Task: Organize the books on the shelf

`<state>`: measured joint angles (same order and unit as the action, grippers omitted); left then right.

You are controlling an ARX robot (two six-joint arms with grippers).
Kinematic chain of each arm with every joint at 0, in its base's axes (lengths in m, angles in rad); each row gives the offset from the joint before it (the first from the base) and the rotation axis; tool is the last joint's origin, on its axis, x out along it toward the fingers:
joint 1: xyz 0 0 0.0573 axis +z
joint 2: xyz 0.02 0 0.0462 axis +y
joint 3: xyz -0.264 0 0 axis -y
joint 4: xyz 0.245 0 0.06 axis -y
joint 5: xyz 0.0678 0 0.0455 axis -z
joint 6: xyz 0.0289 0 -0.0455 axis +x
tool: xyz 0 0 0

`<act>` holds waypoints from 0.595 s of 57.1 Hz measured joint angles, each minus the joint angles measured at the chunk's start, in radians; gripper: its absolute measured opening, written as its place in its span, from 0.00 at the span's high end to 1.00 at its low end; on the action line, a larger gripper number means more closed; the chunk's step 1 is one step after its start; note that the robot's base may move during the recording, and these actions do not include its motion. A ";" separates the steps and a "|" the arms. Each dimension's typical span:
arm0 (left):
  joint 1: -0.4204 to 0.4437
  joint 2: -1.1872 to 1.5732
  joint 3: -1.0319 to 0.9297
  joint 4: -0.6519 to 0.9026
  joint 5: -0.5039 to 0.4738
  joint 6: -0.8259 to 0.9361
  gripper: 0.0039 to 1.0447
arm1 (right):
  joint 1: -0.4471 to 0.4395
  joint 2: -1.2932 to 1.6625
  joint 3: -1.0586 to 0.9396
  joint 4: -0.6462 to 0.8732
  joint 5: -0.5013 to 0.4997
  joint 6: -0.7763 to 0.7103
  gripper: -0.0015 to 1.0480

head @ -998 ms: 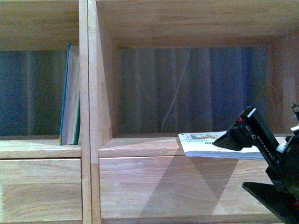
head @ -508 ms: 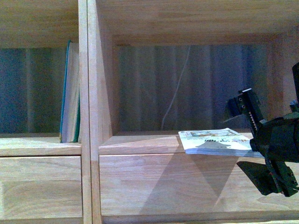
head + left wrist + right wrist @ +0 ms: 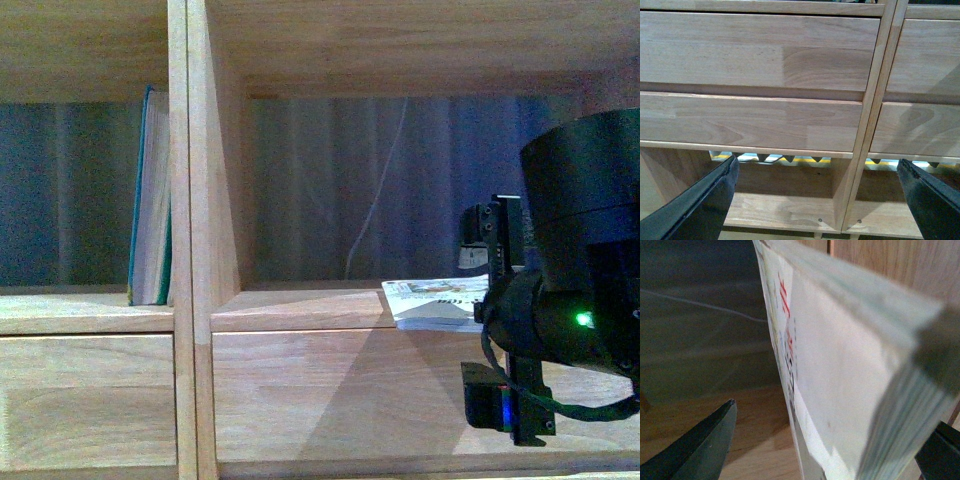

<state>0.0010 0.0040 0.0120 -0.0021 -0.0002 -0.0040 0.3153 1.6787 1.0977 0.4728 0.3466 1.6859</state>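
teal hardcover stands upright in the left cubby of the shelf, right against the divider, looks already placed. white paperback lies flat on the floor of the right cubby, front edge hanging a bit over the shelf lip, long side running left-right across the front view, its right end hidden behind the arm. right gripper is at that hidden end, turned so one finger sits above the book and the other below it, jaws wide, straddling the book's thickness. right wrist view agrees: paperback sits between the two dark fingers, one well apart from the cover, the other close by the page edge, contact there cannot be told. not clamped yet by the look of it. left gripper is spread wide too, nothing between its fingers, facing plain drawer fronts lower on the unit, no book in its view. so the right arm is the nearer one by far; the book is directly inside its jaws, flat, thickness along the closing direction. judgement: step in hand is the grasp on the paperback. next move calls for closing on cover and underside, then lifting and turning the book onto its edge so it can stand. risk: thin floppy book held at one end may sag or slip, and the lower finger could catch the shelf lip.
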 joint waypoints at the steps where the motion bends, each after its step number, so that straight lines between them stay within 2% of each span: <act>1: 0.000 0.000 0.000 0.000 0.000 0.000 0.06 | 0.003 0.004 0.007 -0.002 0.011 -0.001 0.07; 15: 0.000 0.000 0.000 0.000 0.000 0.000 0.06 | 0.006 0.064 0.077 0.004 0.054 -0.068 0.08; 26: 0.000 0.000 0.000 0.000 0.000 0.000 0.06 | 0.000 0.089 0.080 0.005 0.061 -0.108 0.33; 34: 0.000 0.000 0.000 0.000 0.000 0.000 0.06 | 0.000 0.088 0.068 0.036 0.057 -0.116 0.59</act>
<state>0.0010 0.0040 0.0120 -0.0021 -0.0002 -0.0040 0.3149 1.7668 1.1660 0.5087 0.4034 1.5696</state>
